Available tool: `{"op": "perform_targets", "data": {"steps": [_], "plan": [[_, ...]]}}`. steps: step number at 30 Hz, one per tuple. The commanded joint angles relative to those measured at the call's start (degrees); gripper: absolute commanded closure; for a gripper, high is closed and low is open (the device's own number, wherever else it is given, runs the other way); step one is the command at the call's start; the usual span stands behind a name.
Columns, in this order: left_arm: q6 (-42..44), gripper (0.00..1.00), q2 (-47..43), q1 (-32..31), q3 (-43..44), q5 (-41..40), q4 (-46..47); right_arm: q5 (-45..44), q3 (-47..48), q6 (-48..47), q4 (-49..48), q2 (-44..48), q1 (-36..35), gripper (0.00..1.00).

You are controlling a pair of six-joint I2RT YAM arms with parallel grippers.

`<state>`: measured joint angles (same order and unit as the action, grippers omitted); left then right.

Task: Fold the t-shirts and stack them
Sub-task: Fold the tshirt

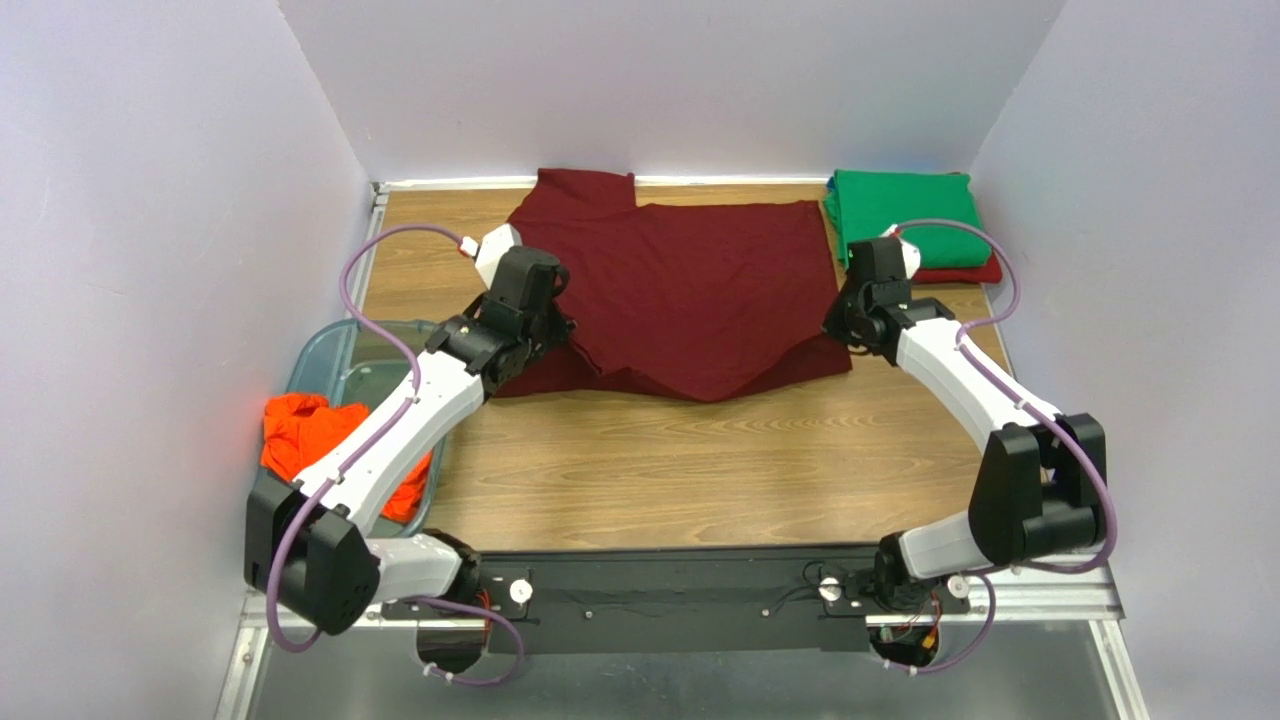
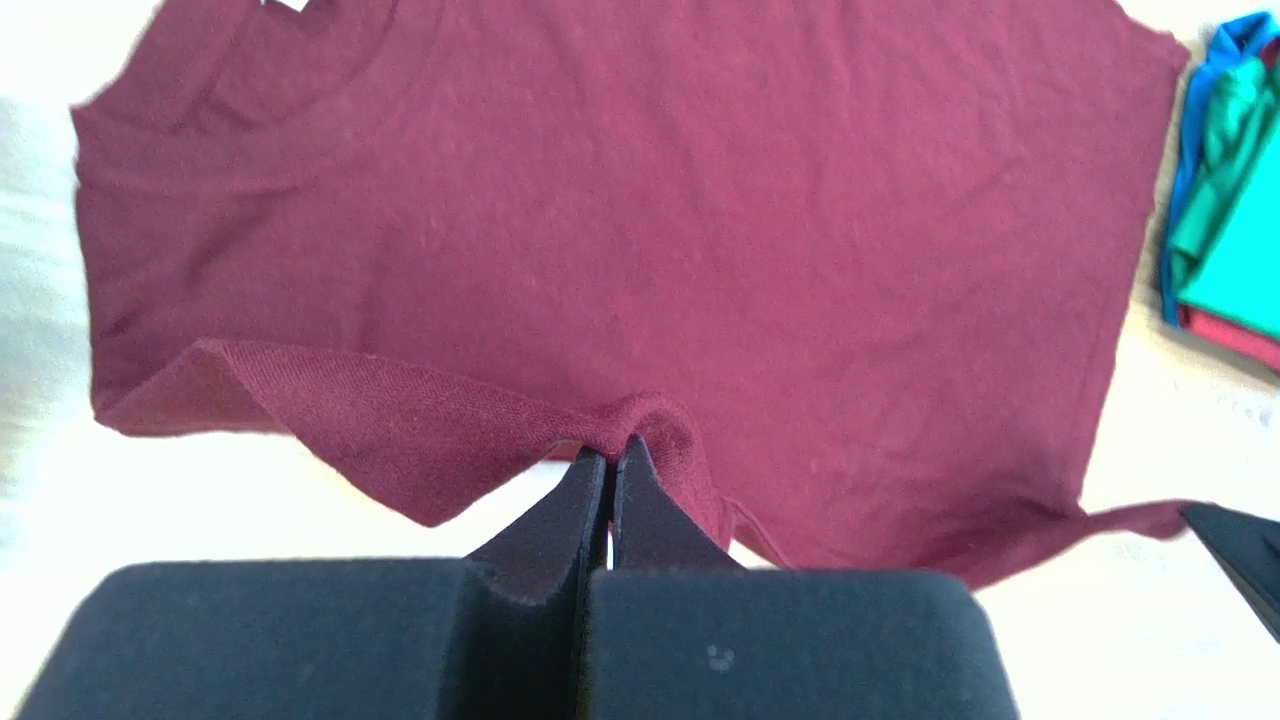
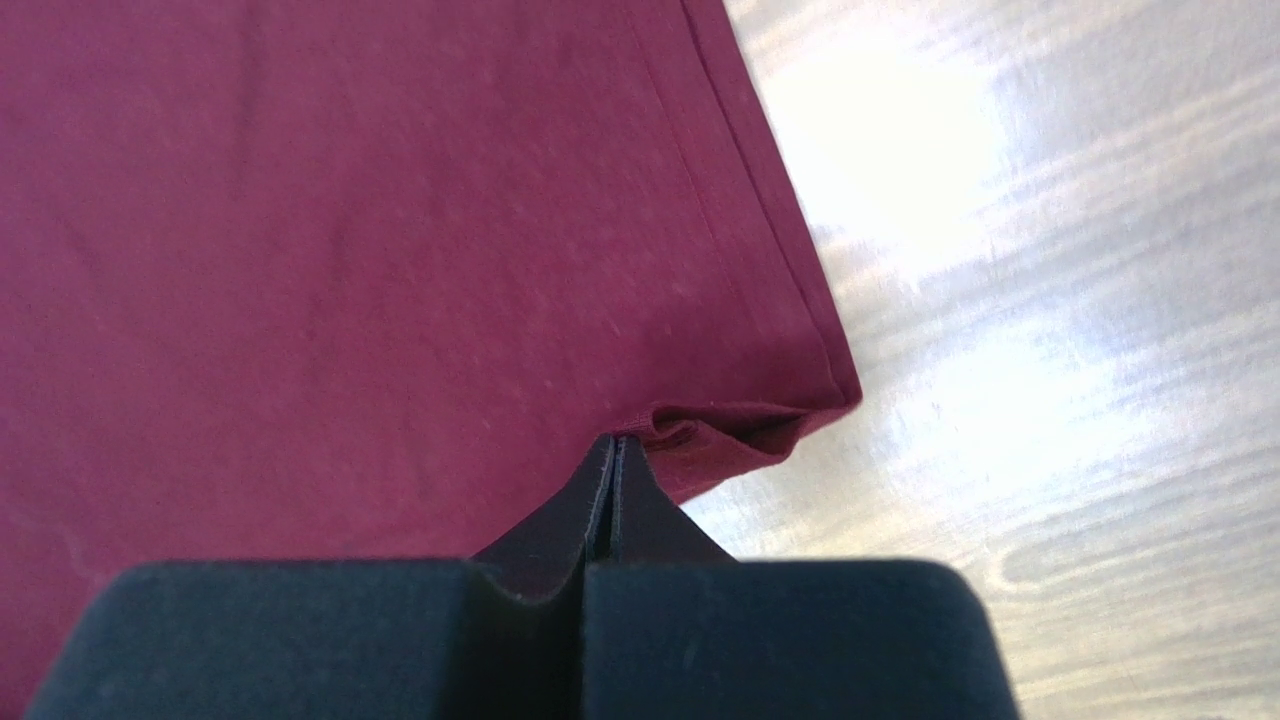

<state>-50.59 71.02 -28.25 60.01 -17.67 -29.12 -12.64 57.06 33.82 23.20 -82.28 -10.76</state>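
Maroon t-shirt (image 1: 684,293) lengthwise left-right, neck leftward

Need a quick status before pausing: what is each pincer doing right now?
Left pincer: closed, pinching the maroon t-shirt.
Right pincer: closed on the same shirt, near a corner.

A wooden tabletop (image 1: 661,465) is enclosed by pale walls (image 1: 150,225); a clear bin (image 1: 334,354) is set at its left edge.
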Motion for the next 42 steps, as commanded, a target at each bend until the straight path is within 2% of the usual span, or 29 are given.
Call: {"op": "perform_targets", "data": {"steps": [1,14,20,30,38,42], "plan": [[3.6,1.0,2.7,1.9,3.0,-1.0,1.8,-2.6,4.2,-1.0,0.0,-2.3,0.2,0.99],[9.7,1.0,13.4,7.3,12.1,3.1,2.1,-2.7,13.1,-1.9,0.3,-9.9,0.3,0.99],[11.0,1.0,18.3,8.6,15.2,2.5,5.4,-4.1,17.3,-2.0,0.3,-15.8,0.2,0.99],[15.3,1.0,32.3,12.0,25.3,1.0,4.9,-6.0,22.3,-1.2,0.3,-24.1,0.4,0.99],[18.9,1.0,42.3,13.7,31.9,5.4,5.0,-8.9,23.9,-1.0,0.3,-27.7,0.3,0.99],[19.6,0.94,46.8,14.4,37.0,6.8,5.0,-12.0,24.9,0.4,0.3,-29.7,0.4,0.9]]}}
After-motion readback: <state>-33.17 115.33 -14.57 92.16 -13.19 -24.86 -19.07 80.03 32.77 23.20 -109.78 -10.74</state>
